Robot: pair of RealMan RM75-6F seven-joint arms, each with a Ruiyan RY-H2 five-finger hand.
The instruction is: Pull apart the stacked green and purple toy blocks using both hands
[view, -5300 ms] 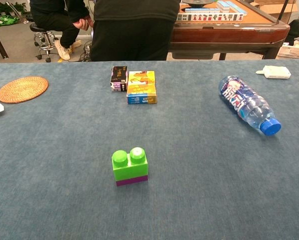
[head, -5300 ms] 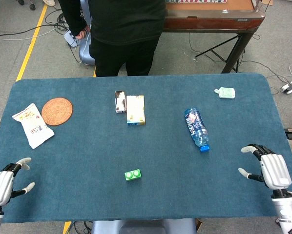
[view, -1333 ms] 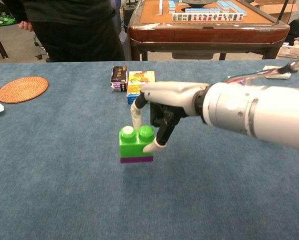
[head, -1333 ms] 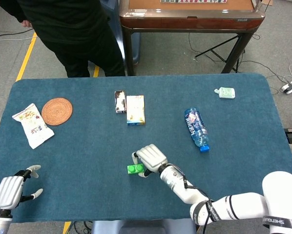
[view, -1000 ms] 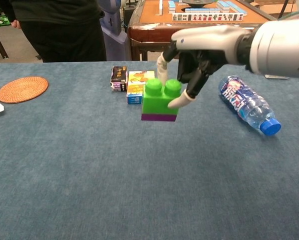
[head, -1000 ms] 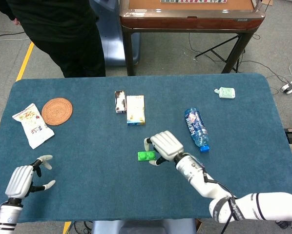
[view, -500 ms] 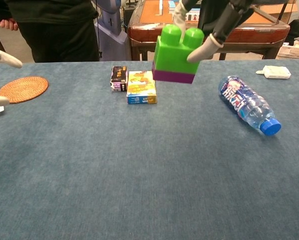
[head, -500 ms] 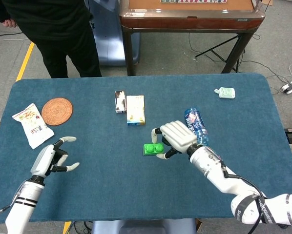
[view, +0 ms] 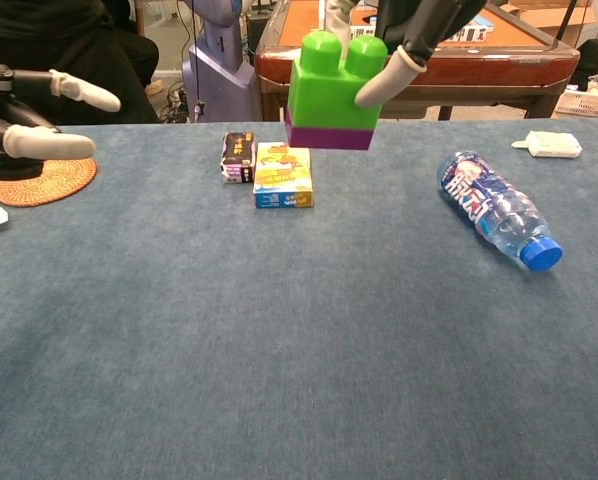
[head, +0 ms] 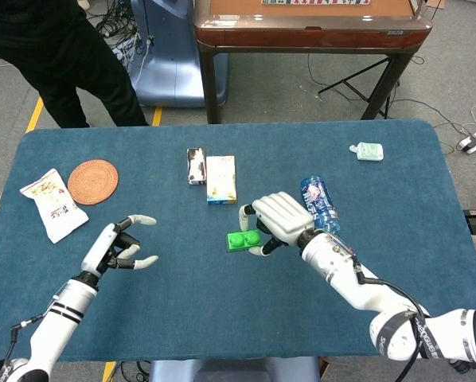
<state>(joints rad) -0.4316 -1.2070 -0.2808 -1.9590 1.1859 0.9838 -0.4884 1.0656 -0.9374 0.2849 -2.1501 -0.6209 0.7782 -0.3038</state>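
My right hand (head: 279, 221) holds the green block (view: 329, 85) by its sides and has it lifted well above the table. The purple block (view: 329, 134) is still stuck under the green one. From the head view only the green top (head: 242, 241) shows. My left hand (head: 120, 248) is raised over the left part of the table with its fingers spread and nothing in it; in the chest view its fingers (view: 39, 143) reach in from the left edge, well apart from the blocks.
On the blue table (head: 182, 318) lie a water bottle (head: 319, 203) just right of my right hand, two small boxes (head: 220, 178) behind the blocks, a woven coaster (head: 92, 181), a snack packet (head: 53, 205) and a small white item (head: 368, 151) at the far right.
My left hand has risen and moved right toward the middle. The right hand has shifted the stacked blocks slightly left and higher. The person behind the table has stepped left.
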